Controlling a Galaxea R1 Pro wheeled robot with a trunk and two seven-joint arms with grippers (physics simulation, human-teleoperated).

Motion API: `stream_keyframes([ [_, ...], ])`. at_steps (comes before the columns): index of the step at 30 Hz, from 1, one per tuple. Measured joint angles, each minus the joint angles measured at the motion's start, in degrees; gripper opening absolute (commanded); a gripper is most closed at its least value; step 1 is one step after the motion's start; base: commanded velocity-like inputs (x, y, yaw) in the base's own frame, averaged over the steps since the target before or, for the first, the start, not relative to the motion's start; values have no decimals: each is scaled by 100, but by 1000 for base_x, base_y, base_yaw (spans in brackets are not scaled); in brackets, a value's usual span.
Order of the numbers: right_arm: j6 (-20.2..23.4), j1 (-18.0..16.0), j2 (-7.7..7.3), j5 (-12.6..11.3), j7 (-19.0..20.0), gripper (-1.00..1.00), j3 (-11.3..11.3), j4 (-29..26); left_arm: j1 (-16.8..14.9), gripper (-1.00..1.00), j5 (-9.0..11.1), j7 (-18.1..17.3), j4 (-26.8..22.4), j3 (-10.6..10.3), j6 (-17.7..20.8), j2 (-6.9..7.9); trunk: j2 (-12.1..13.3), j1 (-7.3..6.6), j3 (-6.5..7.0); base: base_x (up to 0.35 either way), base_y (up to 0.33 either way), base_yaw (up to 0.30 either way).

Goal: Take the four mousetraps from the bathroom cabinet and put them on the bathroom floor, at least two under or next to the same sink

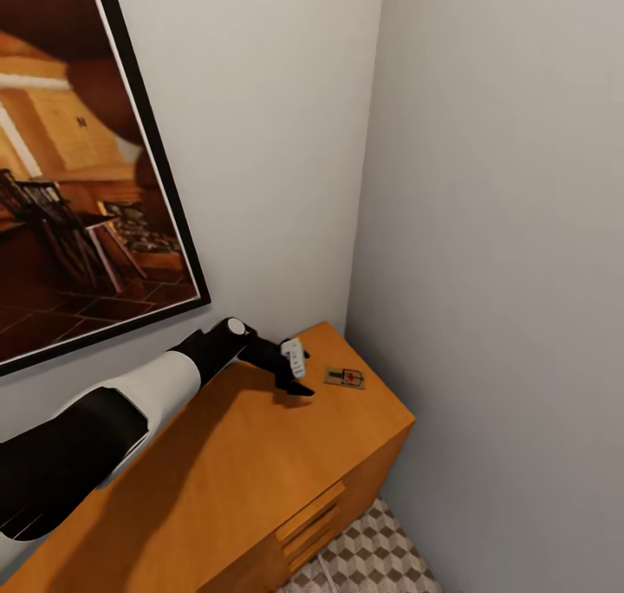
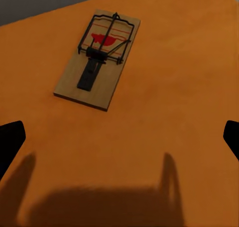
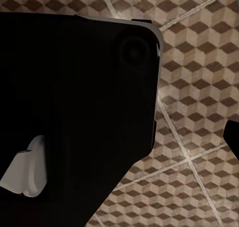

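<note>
Low in the centre of the head view, the left end effector [image 1: 299, 376] hovers over the orange cabinet [image 1: 260, 472], fingers spread wide and empty. One mousetrap [image 1: 345, 377] lies flat on the cabinet top just to its right, near the wall corner. The right end effector's opening cannot be told.

Three viewpoints: head high, two wrists low.
Head looks down on the cabinet [image 1: 260, 454] top; left wrist shares its mousetrap [image 2: 98, 57], close; right wrist faces the bathroom floor [image 3: 199, 112].
</note>
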Motion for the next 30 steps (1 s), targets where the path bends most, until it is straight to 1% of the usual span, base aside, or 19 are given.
stream_keyframes([
  [3, 0, 0, 0, 0, 0, 100, 0, 0, 0, 100, 4, 0, -68, 9, 0, -13, 0, 0, -24, 0, 0, 0],
  [4, 0, 1, 0, 0, 0, 100, 0, 0, 0, 100, 7, 0, -163, 17, 1, -31, 0, 0, -32, 0, 0, 0],
  [7, 0, 1, 0, 0, 0, 100, 0, 0, 0, 100, 6, -3, -197, 14, 2, -36, 0, 0, -56, 0, 0, 0],
  [21, 0, 0, -8, -7, 0, 100, -7, 0, 0, 100, 6, -16, -233, 22, -6, -22, 0, 0, -169, 0, 0, 0],
  [30, 0, 0, -9, -8, 0, 100, -9, 0, 0, 100, -1, -19, -234, 112, -1, 1, 0, 0, -242, 0, 0, 0],
])
